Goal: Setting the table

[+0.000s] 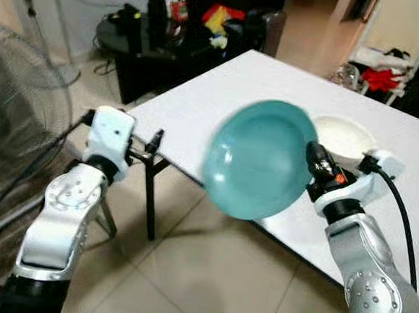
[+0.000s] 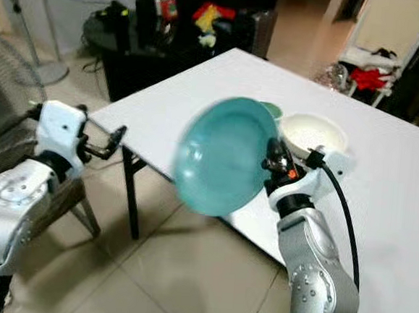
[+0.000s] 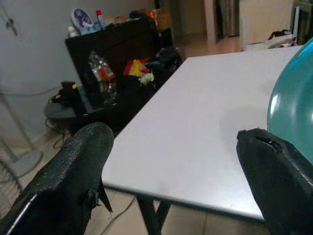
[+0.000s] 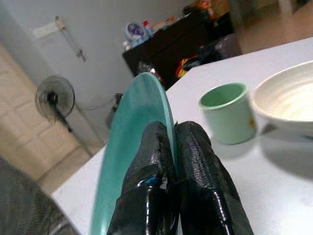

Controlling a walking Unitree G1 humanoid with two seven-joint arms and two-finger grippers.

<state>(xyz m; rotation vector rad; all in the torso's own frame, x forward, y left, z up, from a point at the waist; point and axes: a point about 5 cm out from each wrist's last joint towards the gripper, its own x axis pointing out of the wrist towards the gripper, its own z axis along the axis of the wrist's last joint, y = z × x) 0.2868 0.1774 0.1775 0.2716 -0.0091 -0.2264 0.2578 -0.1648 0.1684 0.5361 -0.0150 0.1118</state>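
At the left, the left gripper [image 1: 154, 143] is held out over the floor just off the near corner of the white table [image 1: 221, 99]; its two black fingers [image 3: 73, 171] are spread wide apart with nothing between them. A standing fan [image 1: 12, 126] is seen at the far left, and a dark cabinet [image 1: 167, 44] with clutter on it stands beyond the table's far corner.

Moving rightward, the teal plate [image 1: 260, 157] is carried on edge, tilted steeply with its hollow face turned toward the camera and to the left. It hangs in the air over the table's near edge, partly over the floor, and is not resting on the tabletop. Its right rim is pinched by the right gripper [image 1: 316, 161], whose fingers [image 4: 193, 161] are clamped tight on either side of that rim.

Further right, a small green cup [image 4: 227, 112] and a white bowl [image 1: 342, 134] are set on the table just beyond the plate, close beside each other.

The coming move is judged to turn on the plate's tilt: bare tabletop lies beyond and to the left of the plate, so the plate must be levelled, hollow side up, before it is lowered. The right arm is the one in charge.
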